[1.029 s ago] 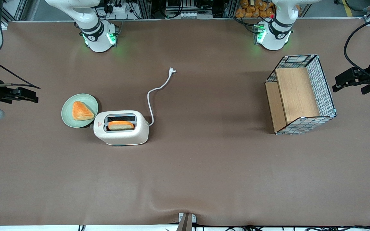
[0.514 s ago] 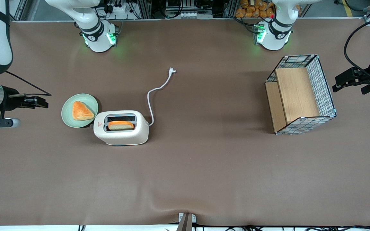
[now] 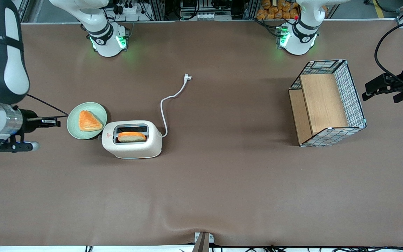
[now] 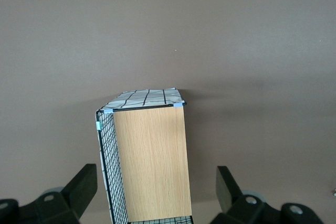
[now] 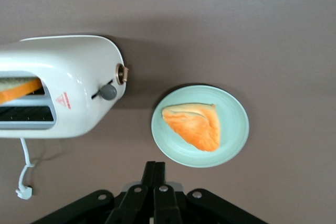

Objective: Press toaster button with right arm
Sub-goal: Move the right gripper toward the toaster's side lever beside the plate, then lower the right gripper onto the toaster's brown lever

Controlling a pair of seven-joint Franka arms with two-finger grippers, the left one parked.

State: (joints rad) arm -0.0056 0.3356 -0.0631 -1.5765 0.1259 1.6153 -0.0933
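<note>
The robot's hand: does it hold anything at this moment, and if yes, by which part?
Nothing is held. The hand is shut on nothing, in the air beside the green plate, not touching the toaster.

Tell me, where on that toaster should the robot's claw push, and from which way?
Best on the grey toaster button jutting from the toaster's narrow end by the plate. The nub rides a vertical slot, so the shut gripper, now beside the plate, probably should come above it and press down.

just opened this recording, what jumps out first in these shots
The cream toaster with an orange-crusted slice in one slot, its grey button facing the green plate that holds a pastry. The right arm's gripper, fingers shut, hovers beside that plate. A wire-and-wood basket sits toward the parked arm's end.
</note>
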